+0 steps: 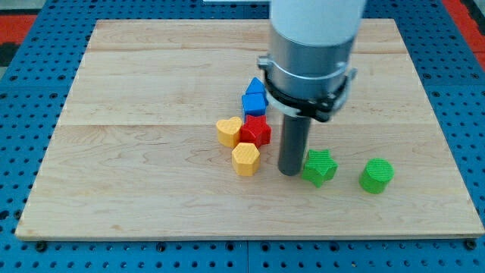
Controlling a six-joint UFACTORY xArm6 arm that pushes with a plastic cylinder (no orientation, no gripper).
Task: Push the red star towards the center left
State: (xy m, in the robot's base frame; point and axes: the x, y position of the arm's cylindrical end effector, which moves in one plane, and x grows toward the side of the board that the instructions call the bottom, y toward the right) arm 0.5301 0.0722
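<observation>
The red star (256, 130) lies near the middle of the wooden board (136, 152). A yellow heart (229, 130) touches its left side and a yellow hexagon (245, 158) sits just below it. Two blue blocks (255, 97) stand directly above it. My tip (290, 172) rests on the board to the lower right of the red star, a short gap away, and right beside a green star (319, 167) on its right.
A green cylinder (376, 175) lies at the right, past the green star. The arm's grey and white body (311, 53) hangs over the upper middle of the board. A blue pegboard (30, 98) surrounds the board.
</observation>
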